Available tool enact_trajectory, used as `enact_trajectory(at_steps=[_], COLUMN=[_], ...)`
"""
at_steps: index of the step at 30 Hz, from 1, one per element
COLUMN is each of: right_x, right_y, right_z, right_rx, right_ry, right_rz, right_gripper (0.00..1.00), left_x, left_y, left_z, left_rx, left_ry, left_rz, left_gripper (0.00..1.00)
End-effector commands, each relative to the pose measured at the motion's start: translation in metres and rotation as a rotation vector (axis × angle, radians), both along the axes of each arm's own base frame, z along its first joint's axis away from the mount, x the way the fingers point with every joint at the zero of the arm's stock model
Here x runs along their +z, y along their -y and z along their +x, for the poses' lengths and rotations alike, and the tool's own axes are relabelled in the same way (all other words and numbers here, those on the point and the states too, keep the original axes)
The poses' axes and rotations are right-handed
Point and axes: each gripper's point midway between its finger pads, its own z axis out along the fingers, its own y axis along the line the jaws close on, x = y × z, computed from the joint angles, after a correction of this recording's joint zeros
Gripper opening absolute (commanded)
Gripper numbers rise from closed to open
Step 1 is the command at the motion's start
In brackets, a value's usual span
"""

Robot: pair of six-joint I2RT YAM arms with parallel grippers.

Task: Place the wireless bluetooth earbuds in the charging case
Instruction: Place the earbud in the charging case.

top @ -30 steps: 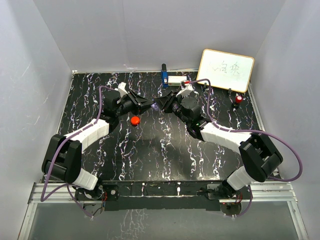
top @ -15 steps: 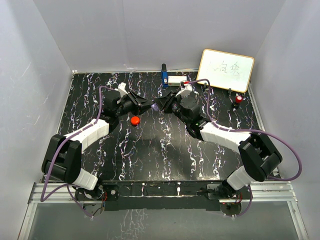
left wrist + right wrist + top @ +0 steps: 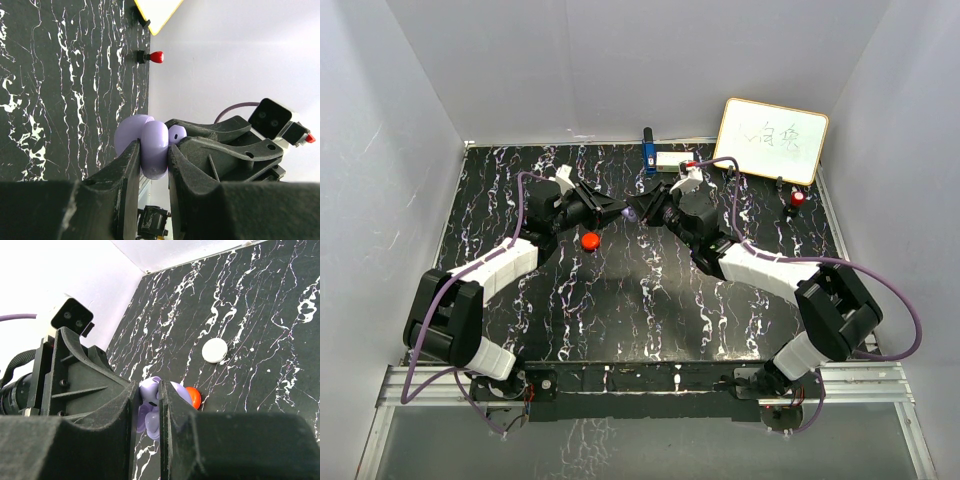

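Soft, even light fills the top view: the white walls [image 3: 620, 60] read as flat grey, the black veined tabletop [image 3: 620, 310] carries only faint shadows beneath the arms, and nothing glares, though small detail is coarse. In the left wrist view the wall burns out to near white. The left gripper [image 3: 153, 148] is dark, grainy and soft toward the bottom edge, while the lilac case [image 3: 152, 155] in its jaws looks fairly crisp. The right gripper [image 3: 148, 396] is likewise blurred and shadowed up close, and its purple earbud [image 3: 149, 391] is soft; the tabletop veins beyond are sharp.

Puck [image 3: 589, 240] left of charging case [image 3: 633, 213]
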Motion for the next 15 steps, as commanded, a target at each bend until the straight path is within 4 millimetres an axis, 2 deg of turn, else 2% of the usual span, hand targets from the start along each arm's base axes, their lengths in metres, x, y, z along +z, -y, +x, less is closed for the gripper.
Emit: enact_trajectory(at_steps=[1,15], right_x=[0.0273,0.0224], right_y=[-0.0038,-0.0019], right_z=[0.007,0.008], right_rx=[-0.02,-0.032], right_ry=[0.045,0.028], right_rz=[0.044,0.031], right_gripper=[0.0,0.0], left_x=[0.0436,0.051], left_y=[0.0006,0.0003], left_z=[-0.005,-0.0036], left_rx=[-0.007,0.003], left_ry=[0.109,0.133], left_rz=[-0.038,-0.046], left_gripper=[0.0,0.0])
